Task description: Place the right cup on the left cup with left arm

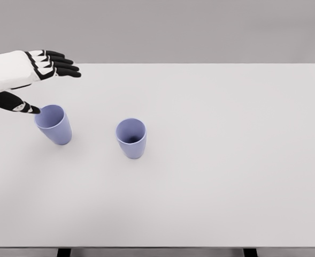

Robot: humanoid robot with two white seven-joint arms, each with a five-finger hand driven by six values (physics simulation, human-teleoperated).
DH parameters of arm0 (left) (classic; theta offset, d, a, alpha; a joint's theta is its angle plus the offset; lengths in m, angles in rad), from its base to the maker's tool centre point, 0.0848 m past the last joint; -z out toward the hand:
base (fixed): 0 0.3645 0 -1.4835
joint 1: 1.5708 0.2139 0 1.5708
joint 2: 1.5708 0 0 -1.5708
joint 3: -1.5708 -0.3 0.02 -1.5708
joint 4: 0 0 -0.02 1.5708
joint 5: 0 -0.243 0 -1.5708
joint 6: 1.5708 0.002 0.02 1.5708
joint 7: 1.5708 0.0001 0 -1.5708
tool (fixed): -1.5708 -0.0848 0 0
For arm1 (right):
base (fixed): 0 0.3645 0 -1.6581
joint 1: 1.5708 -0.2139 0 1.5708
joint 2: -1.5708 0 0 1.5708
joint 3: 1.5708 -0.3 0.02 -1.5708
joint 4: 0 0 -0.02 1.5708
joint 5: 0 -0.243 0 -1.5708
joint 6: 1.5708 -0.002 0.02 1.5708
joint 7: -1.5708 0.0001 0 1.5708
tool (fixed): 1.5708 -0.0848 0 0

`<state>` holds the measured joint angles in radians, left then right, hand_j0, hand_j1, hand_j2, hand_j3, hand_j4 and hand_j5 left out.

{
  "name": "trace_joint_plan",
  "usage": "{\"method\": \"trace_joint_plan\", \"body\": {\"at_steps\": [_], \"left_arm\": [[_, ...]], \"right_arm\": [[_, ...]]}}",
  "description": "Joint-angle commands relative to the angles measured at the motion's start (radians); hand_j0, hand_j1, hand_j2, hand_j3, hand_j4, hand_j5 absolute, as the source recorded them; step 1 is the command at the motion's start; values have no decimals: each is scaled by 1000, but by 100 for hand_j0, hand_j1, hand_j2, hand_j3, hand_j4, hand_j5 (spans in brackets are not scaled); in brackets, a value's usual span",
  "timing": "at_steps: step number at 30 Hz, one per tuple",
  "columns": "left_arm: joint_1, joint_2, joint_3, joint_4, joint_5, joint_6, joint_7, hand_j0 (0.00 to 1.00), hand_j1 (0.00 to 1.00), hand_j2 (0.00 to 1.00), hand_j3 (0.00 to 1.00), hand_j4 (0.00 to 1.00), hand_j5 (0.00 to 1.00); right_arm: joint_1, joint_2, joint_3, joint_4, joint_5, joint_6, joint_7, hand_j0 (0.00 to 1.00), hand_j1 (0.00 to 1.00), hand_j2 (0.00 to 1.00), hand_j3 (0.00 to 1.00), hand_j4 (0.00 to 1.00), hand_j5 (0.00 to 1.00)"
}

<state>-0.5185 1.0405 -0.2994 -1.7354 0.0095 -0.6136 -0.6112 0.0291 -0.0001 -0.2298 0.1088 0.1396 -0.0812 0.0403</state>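
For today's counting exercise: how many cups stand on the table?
2. The left cup stands near the table's left side, below the left hand; the right cup stands nearer the middle. None seems hidden.

My left hand (23,72) reaches in from the left edge, above the white table (227,160), its black fingers (61,64) stretched out flat and holding nothing. My thumb tip points at the rim of the left cup (54,125), just beside it. That lavender cup stands upright. The right cup (131,138), same colour, stands upright, apart from it, near the table's middle.
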Motion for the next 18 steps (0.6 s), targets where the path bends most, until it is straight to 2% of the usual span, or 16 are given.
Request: {"method": "trace_joint_plan", "body": {"at_steps": [1, 7, 8, 9, 11, 12, 13, 14, 15, 16, 17, 18], "left_arm": [[0, 9, 0, -3, 10, 3, 0, 100, 100, 100, 100, 100, 100], [-17, 4, -1, -3, 9, 3, 0, 100, 100, 100, 100, 100, 100], [-38, -11, -1, -3, 7, 3, 0, 100, 100, 100, 100, 100, 100], [-84, -62, -3, -3, -35, 3, 0, 100, 100, 100, 100, 100, 100], [-127, -60, -27, 0, -169, 3, 0, 100, 100, 100, 100, 100, 100], [-198, -60, -87, 17, -155, 3, 0, 100, 100, 100, 100, 100, 100], [-282, -48, -234, 22, -137, 3, 0, 100, 100, 100, 100, 100, 100], [-346, -60, -398, 115, -138, 3, 0, 100, 100, 100, 100, 100, 100], [-428, -94, -484, 137, -128, 3, 0, 100, 100, 100, 100, 100, 100], [-445, -128, -512, 125, -108, 3, 0, 100, 100, 100, 100, 100, 100], [-460, -128, -512, 102, -115, 3, 0, 100, 100, 100, 100, 100, 100], [-483, -111, -514, 36, -121, 3, 0, 100, 100, 100, 100, 100, 100]], "right_arm": [[0, 0, 9, 0, 0, 1, 0, 100, 100, 100, 100, 100, 100], [0, 0, -3, 0, 0, 0, 1, 100, 100, 100, 100, 100, 100], [0, 0, -5, 0, 0, 0, 1, 100, 100, 100, 100, 100, 100], [0, 0, -5, 0, 0, 0, 1, 100, 100, 100, 100, 100, 100], [0, 0, -3, 0, 0, 0, 1, 100, 100, 100, 100, 100, 100], [0, 0, -5, 0, 0, 0, 1, 100, 100, 100, 100, 100, 100], [0, 0, -5, 0, 0, 0, 1, 100, 100, 100, 100, 100, 100], [0, 0, -5, 0, 0, 0, 1, 100, 100, 100, 100, 100, 100], [0, 0, -5, 0, 0, 0, 1, 100, 100, 100, 100, 100, 100], [0, 0, -5, 0, 0, 0, 1, 100, 100, 100, 100, 100, 100], [0, 0, -5, 0, 0, 0, 1, 100, 100, 100, 100, 100, 100], [0, 0, -5, 0, 0, 0, 1, 100, 100, 100, 100, 100, 100]]}}
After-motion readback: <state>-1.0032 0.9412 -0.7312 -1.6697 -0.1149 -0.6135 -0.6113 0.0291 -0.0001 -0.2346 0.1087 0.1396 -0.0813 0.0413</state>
